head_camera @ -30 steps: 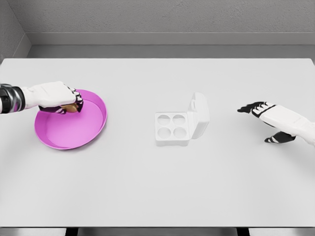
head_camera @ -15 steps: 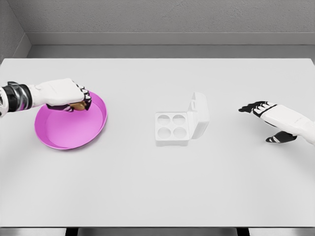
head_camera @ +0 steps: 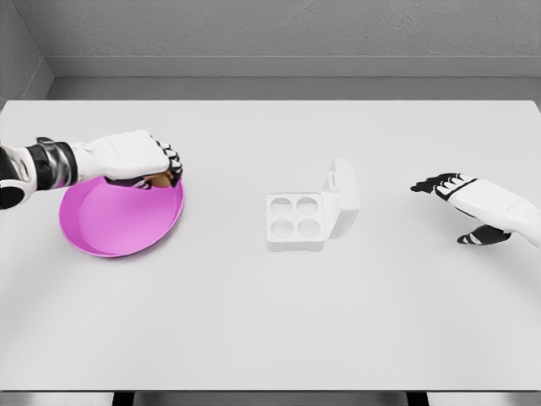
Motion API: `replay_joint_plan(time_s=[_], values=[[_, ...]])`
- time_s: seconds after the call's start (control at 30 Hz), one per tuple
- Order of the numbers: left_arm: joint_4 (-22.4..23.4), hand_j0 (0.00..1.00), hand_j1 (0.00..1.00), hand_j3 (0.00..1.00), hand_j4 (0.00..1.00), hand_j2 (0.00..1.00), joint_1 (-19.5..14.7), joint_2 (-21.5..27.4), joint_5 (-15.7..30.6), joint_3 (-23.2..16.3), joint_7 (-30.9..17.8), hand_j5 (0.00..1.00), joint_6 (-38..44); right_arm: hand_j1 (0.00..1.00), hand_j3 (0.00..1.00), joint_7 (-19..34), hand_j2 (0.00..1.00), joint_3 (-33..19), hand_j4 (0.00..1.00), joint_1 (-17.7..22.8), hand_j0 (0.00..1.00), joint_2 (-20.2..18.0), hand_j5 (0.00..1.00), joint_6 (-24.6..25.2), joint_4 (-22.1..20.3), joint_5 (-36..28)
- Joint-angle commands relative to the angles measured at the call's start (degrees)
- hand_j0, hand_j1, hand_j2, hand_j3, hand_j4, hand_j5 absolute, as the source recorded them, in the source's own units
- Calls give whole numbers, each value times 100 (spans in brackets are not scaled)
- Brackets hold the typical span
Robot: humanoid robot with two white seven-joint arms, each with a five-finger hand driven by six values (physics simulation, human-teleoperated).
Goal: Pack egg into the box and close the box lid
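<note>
Head view checked: left hand (head_camera: 139, 159) curled tight around brown egg (head_camera: 157, 178), hovering over right rim of pink plate (head_camera: 110, 228) at left of white counter (head_camera: 270, 321). Egg mostly hidden by fingers, only a sliver visible beneath. White box (head_camera: 297, 221) well apart to the right, near counter centre, lid (head_camera: 342, 197) standing open on its right side, four round wells vacant. Right hand (head_camera: 461, 196) at far right, fingers spread, holding nothing. Judged light, smooth, brittle: best cradled around the middle with modest pressure, no squeezing at the ends. Likely to slip if grip loosened in transit; likely to crack if dropped into a well rather than lowered.
</note>
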Motion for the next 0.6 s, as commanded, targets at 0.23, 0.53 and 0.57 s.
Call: replay_joint_plan(time_s=[0.23, 0.53, 0.57], values=[[-76, 36, 36, 36, 36, 36, -18, -294, 35, 9, 2, 36, 16, 100, 100, -3, 100, -3, 100, 0, 100, -9, 100, -4, -1, -28], [-191, 36, 36, 36, 36, 36, -35, -523, 44, 9, 2, 36, 16, 100, 100, -3, 100, -3, 100, -9, 100, -17, 100, 4, -10, -28], [-191, 37, 37, 37, 37, 37, -35, -540, 44, 9, 2, 37, 16, 100, 100, -3, 100, -3, 100, -9, 100, -17, 100, 4, -1, -28]])
